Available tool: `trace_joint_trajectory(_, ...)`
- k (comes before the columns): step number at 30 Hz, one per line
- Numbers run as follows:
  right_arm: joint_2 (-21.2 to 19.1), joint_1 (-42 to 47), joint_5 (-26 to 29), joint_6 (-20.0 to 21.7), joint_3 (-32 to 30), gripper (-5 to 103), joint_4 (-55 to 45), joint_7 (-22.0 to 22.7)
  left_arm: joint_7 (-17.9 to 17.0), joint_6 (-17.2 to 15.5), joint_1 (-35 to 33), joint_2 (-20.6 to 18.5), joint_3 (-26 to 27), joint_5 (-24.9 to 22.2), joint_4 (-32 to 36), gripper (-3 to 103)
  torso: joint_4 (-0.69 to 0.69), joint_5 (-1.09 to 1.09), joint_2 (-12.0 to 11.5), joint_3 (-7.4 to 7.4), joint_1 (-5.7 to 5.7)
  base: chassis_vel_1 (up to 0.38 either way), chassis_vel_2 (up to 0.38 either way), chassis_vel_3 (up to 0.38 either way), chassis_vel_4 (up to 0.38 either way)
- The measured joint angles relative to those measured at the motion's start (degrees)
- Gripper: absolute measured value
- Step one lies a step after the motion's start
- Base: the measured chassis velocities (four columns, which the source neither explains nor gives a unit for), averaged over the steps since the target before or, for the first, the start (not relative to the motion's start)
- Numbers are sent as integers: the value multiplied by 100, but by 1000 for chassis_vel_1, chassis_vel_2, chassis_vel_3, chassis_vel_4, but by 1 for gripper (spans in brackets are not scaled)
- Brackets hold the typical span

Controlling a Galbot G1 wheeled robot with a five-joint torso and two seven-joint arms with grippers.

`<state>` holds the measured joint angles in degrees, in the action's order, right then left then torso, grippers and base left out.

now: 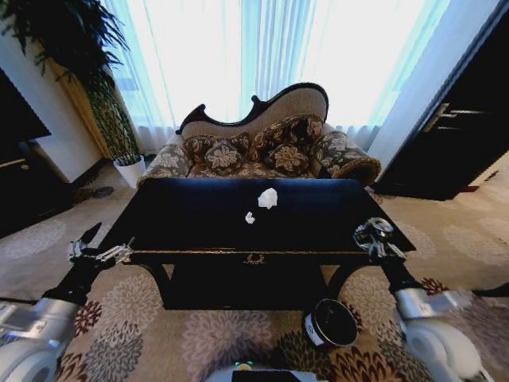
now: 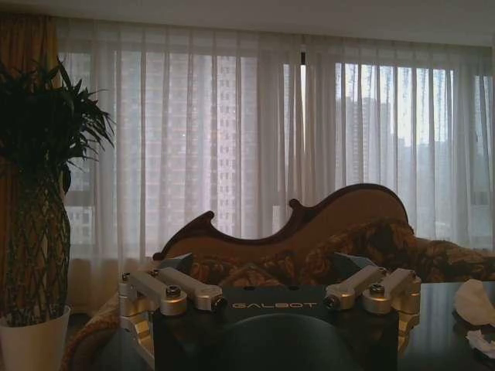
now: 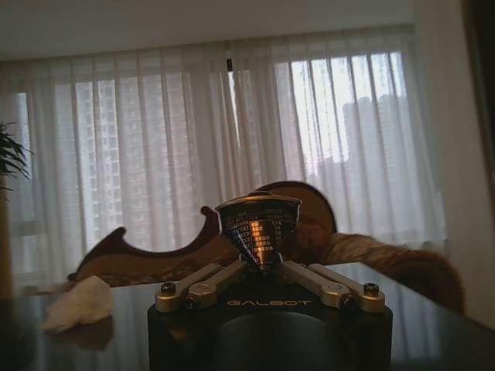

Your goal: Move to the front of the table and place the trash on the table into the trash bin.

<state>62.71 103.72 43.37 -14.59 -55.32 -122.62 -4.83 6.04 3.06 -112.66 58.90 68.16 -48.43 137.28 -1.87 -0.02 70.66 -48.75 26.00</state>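
On black table [image 1: 318, 219], paper wad [image 1: 268, 198], scrap [image 1: 250, 217]

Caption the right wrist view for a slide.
Right gripper shut on a crushed silvery dark drink can above the glossy black table, crumpled white paper wad beside.

You see the trash bin [image 1: 331, 323] on the floor in front of the table [image 1: 191, 208]. In the left wrist view the white plant pot [image 2: 31, 344] and small white scrap [image 2: 485, 342] are cropped.
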Motion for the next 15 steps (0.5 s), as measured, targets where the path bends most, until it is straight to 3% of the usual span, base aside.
trace_joint_trajectory(10, 553, 173, -617, -888, 55, 0, 877, -269, 0, 0, 0, 0, 0, 0, 0, 100, 0, 2, 0, 0, 0, 0, 0, 0, 0)
trace_joint_trajectory(15, 670, 170, -527, -981, 146, 0, 1104, -271, 0, 0, 0, 0, 0, 0, 0, 100, 0, 1, 0, 0, 0, 0, 0, 0, 0)
